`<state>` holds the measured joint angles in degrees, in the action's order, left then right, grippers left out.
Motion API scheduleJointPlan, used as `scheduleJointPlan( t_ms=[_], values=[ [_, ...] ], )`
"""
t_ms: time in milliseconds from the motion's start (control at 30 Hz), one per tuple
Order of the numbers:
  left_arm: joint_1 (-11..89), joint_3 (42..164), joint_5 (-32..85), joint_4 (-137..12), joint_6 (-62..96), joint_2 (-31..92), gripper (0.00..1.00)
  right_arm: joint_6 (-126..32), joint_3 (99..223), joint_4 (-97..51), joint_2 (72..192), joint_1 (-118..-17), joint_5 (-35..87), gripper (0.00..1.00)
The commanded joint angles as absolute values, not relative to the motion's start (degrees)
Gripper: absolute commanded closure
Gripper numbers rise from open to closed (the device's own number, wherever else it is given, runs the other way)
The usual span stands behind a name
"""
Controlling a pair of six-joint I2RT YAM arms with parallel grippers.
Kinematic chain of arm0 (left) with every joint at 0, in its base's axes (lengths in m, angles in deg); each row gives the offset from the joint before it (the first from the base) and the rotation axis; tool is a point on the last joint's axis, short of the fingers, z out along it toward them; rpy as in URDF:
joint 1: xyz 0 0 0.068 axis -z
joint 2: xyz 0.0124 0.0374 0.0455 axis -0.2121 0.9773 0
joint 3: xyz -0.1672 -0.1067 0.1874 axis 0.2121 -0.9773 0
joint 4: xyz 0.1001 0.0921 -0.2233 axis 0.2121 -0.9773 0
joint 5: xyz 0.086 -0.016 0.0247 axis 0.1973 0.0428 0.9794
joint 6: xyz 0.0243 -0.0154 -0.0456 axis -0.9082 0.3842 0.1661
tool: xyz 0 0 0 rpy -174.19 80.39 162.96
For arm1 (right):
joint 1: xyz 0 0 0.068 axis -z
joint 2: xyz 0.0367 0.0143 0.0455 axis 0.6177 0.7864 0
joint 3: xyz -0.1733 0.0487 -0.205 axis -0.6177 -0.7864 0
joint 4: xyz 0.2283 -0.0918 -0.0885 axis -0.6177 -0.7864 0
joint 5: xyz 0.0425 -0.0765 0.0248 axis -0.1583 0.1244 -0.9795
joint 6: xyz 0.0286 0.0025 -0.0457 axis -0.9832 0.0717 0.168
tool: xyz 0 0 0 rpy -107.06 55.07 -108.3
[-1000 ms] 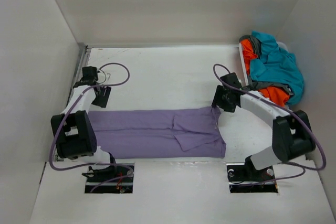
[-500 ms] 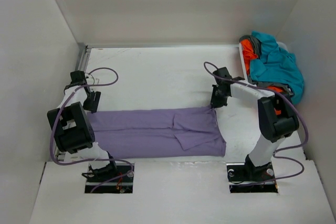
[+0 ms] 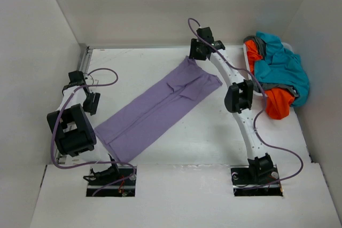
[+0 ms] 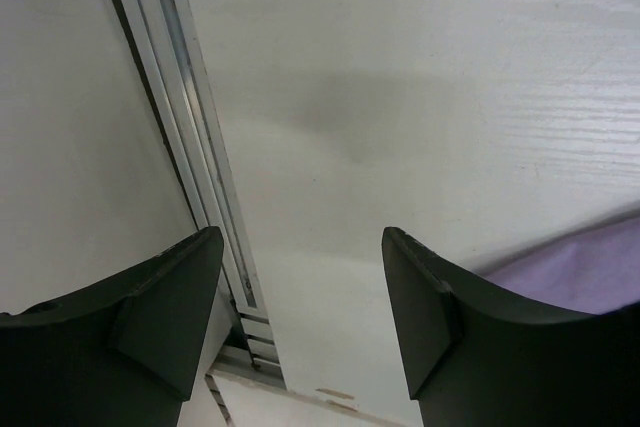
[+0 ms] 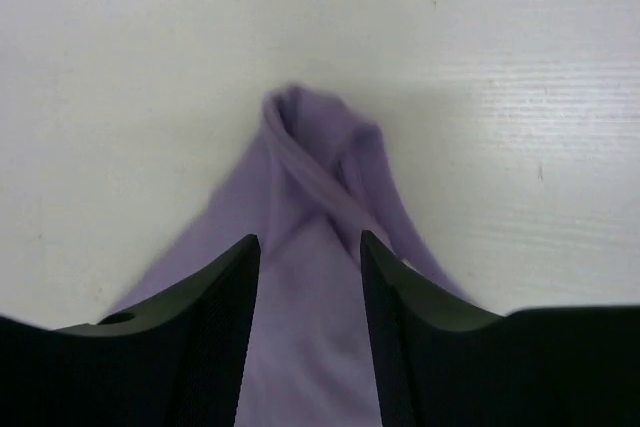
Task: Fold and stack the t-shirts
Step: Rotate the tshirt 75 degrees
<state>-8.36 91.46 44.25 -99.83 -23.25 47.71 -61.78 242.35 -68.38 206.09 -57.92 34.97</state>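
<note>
so the right hand (image 5: 307,242) sits spread astride the bunched corner of the lavender shirt (image 3: 155,113), left hand (image 4: 302,237) spread too. I'd flatten that corner before folding.

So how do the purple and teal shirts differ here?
The purple shirt lies flat on the table, folded into a diagonal strip; the teal shirt sits crumpled on a heap. The purple shirt lies alone; the teal shirt drapes over orange cloth and grey cloth. Both are plain.

Four t-shirts (image 3: 155,111) — lavender (image 3: 181,86), teal (image 3: 280,68), orange (image 3: 277,104), grey (image 3: 259,42) — one basket (image 3: 247,61), two arms (image 3: 240,97).
</note>
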Motion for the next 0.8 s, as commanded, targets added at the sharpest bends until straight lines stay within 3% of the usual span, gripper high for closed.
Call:
scheduleJointPlan(
  t_ms=[0, 133, 300, 467, 767],
  values=[
    [-6.88, 94.28, 44.38, -101.91, -21.64, 46.37, 0.36, -60.06, 234.32, -66.84, 193.03, -58.76, 37.98, 0.49],
    [-5.65, 92.26, 44.11, -101.39, -21.64, 46.28, 0.39, -62.24, 202.03, -55.67, 174.47, -56.04, 40.29, 0.47],
    [-3.71, 91.73, 43.41, -101.30, -22.08, 45.75, 0.37, -66.99, 184.04, -55.20, 167.39, -51.21, 38.10, 0.45],
    [-1.51, 90.93, 43.94, -100.86, -22.43, 44.52, 0.37, -70.16, 184.36, -56.69, 172.83, -48.92, 32.99, 0.42],
    [0.24, 91.37, 44.29, -101.65, -21.73, 41.10, 0.36, -69.28, 199.65, -71.72, 181.53, -48.56, 31.50, 0.41]
  ],
)
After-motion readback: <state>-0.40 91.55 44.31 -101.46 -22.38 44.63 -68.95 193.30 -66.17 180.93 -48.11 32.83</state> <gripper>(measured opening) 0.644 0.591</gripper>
